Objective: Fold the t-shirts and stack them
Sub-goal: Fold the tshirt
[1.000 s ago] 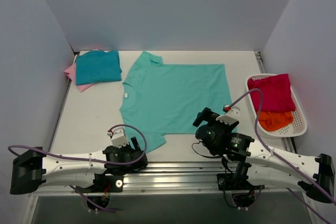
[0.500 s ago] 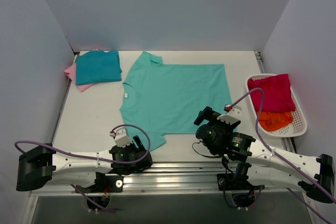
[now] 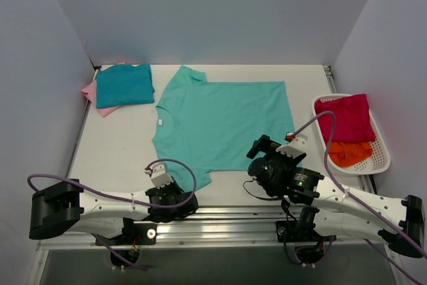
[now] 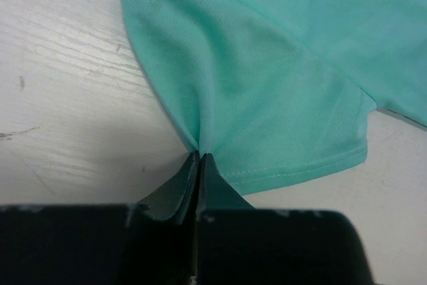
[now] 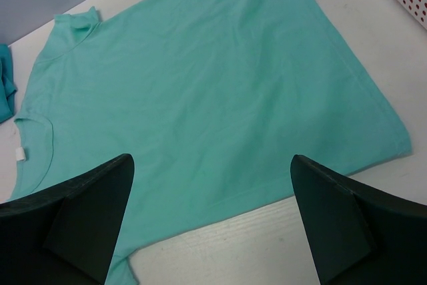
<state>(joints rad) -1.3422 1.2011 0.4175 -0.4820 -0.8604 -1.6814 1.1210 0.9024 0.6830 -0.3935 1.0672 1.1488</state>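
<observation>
While my left jaws clamp the mint tee (image 4: 267, 98) by its sleeve and my right jaws gape empty near its hem, folding looks begun; next, right must pinch hem.

A white table (image 3: 113, 145) with faint wood grain is boxed in by plain pale grey-lilac panels: far wall (image 3: 213, 11), left wall (image 3: 37, 98), right wall (image 3: 397, 58). A metal rail (image 3: 227, 217) runs along its near edge. Light is soft and even.
</observation>
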